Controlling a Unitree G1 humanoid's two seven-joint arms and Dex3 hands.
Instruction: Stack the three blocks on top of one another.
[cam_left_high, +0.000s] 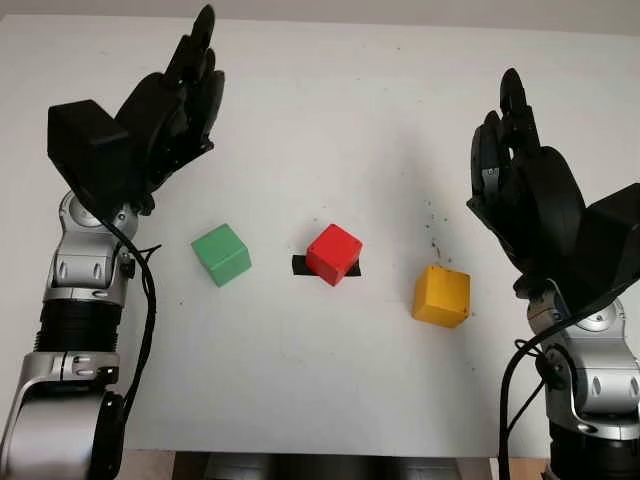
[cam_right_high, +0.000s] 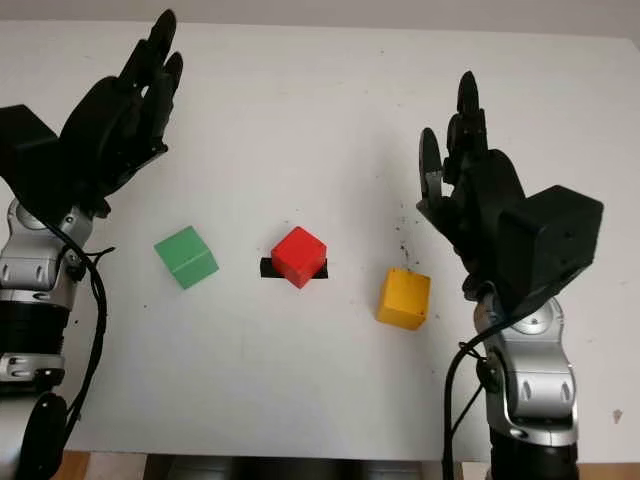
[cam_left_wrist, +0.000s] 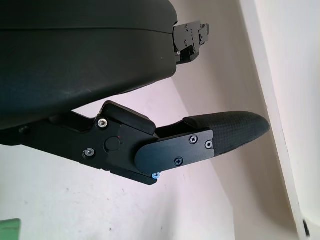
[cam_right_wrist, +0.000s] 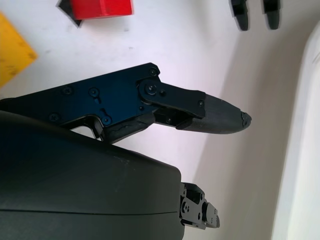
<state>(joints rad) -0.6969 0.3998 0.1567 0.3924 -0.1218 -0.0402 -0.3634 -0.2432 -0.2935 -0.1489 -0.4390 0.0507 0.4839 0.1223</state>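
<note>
Green cube block (cam_left_high: 221, 254), red cube block (cam_left_high: 333, 253) and yellow cube block (cam_left_high: 441, 296) sit apart on the white table (cam_left_high: 320, 380) (nothing stacked yet), with the left hand (cam_left_high: 165, 105) and right hand (cam_left_high: 520, 175) raised, open and holding nothing.

1. Counter (cam_left_high: 330, 390): plain white top, carries everything in view.
2. Black tape patch (cam_left_high: 300, 265): flat on the counter near its middle, partly covered.
3. Scatter of dark specks (cam_left_high: 433, 228): on the counter just right of the tape patch.
4. Counter's near edge (cam_left_high: 330, 455): darker gap beneath it, well nearer than the tape patch.
</note>
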